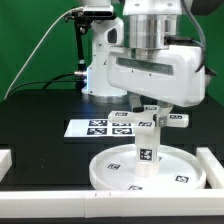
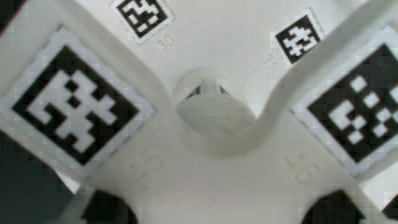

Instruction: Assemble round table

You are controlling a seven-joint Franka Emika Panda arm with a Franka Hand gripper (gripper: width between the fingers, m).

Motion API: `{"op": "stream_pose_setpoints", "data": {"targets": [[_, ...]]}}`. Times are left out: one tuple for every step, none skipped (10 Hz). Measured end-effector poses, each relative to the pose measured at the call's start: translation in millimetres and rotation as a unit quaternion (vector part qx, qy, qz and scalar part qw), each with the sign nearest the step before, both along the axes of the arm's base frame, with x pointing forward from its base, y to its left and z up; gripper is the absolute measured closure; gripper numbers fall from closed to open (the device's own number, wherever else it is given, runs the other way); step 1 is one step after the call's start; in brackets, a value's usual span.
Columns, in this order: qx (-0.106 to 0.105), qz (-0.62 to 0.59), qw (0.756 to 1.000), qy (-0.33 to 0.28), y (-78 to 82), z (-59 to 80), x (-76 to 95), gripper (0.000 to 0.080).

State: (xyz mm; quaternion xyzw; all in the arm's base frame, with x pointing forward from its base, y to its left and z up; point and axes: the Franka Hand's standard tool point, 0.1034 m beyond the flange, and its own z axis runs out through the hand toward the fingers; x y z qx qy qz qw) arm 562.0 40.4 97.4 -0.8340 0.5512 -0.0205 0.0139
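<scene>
Insp. A: White border rail (image 1: 45,203) runs nearest the camera, along desk (image 1: 40,125) front edge. Behind it, round tabletop disc (image 1: 115,170) lies flat, tags on its face.

Insp. B: Leg posn?

Insp. A: Cylinder leg (image 1: 147,150) stands upright at disc centre, tag on its side. Claw (image 1: 148,122) sits over leg top, fingers either side, appears clamped on cross-shaped base atop it. Wrist view: too close, blurred; white part (image 2: 205,120) betw. large tags.

Insp. B: Other items?

Insp. A: Marker board (image 1: 100,127) flat on desk, behind disc. Second rail (image 1: 211,165) on exterior view's right.
</scene>
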Motion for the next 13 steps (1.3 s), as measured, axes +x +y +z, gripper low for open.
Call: {"op": "stream_pose_setpoints", "data": {"targets": [[0.005, -0.031, 1.0, 0.0, -0.4, 0.0, 0.0, 0.0357], [0.01, -0.074, 0.997, 0.0, -0.4, 0.0, 0.0, 0.0357], [0.012, -0.106, 0.994, 0.0, 0.0, 0.0, 0.0, 0.0357], [0.011, -0.11, 0.994, -0.001, 0.0, 0.1, -0.1, 0.0357], [0.012, -0.108, 0.994, -0.001, 0.0, 0.2, 0.2, 0.0357], [0.012, -0.107, 0.994, -0.001, 0.6, -0.2, -0.1, 0.0266], [0.012, -0.106, 0.994, -0.002, 1.8, 1.0, 0.5, 0.0187], [0.02, -0.102, 0.995, -0.008, 6.4, 12.7, 3.7, 0.0187], [0.034, -0.098, 0.994, -0.017, 9.2, 31.6, 8.1, 0.0157], [0.043, -0.095, 0.994, -0.022, 9.7, 46.9, 10.7, 0.0152], [0.04, -0.095, 0.994, -0.023, 9.1, 42.6, 9.7, 0.0152], [0.039, -0.094, 0.995, -0.021, 9.4, 39.6, 9.7, 0.015], [0.039, -0.094, 0.995, -0.021, 9.6, 39.7, 9.9, 0.015]]}}
